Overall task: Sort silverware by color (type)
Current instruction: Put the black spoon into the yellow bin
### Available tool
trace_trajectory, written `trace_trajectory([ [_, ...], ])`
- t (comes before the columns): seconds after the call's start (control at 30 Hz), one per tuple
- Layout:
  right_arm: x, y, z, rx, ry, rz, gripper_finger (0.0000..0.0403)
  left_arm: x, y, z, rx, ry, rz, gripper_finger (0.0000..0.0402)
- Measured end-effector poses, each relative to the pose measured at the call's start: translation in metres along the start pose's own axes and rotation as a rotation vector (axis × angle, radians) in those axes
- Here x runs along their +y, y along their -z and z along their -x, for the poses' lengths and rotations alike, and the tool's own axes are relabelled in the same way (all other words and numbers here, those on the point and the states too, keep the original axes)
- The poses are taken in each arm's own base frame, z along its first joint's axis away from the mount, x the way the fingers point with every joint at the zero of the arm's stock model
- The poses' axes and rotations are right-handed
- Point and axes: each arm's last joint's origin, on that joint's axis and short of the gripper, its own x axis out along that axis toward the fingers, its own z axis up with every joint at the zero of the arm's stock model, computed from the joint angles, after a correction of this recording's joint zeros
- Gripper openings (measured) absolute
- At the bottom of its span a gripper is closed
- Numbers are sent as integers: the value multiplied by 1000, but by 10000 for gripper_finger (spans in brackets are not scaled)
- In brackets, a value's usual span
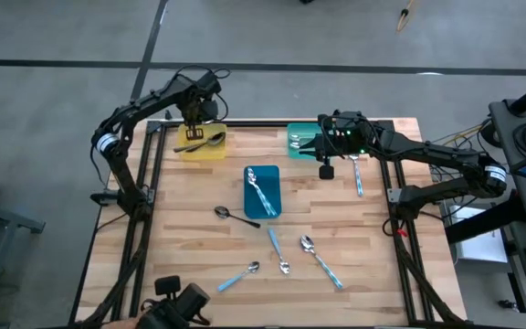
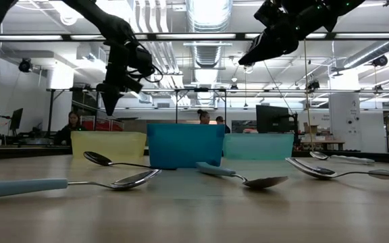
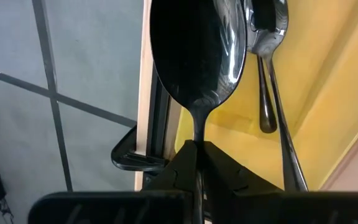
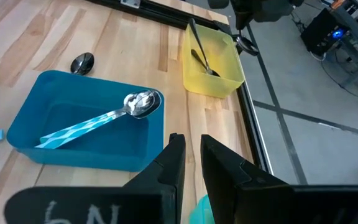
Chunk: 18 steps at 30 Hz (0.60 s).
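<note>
My left gripper [image 1: 193, 128] hangs over the yellow tray [image 1: 210, 151] at the table's far left, shut on a black spoon [image 3: 197, 56] that points down below it. Two more dark spoons [image 3: 267, 74] lie in that tray. Over the teal tray [image 1: 299, 130] my right gripper [image 4: 188, 149] is slightly open with nothing between its fingers. The blue tray [image 1: 272, 206] holds blue-handled spoons [image 4: 104, 118]. A dark spoon [image 1: 231, 215] and several blue-handled spoons [image 1: 322, 260] lie flat on the wood. My left gripper pinches the black spoon's neck [image 3: 197, 134], just behind the bowl, between its two fingers. The fingers point steeply down from above and lie along the spoon. The bowl [image 3: 197, 50] sticks out past the fingertips, clear above the yellow tray; the fingers hide the handle.
The three trays stand yellow, blue, teal from left to right, the blue one farther from the far edge. One blue-handled spoon [image 1: 358, 175] lies near the right rail. Black frame rails [image 1: 149, 183] run along the table's left, far and right sides.
</note>
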Motion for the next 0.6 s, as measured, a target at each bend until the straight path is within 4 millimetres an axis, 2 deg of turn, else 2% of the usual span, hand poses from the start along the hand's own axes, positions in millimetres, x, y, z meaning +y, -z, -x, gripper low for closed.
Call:
trace_trajectory([
  [0.6,0,0,0,2,-1,7,43,0,-2,0,-37,21,9,0],
])
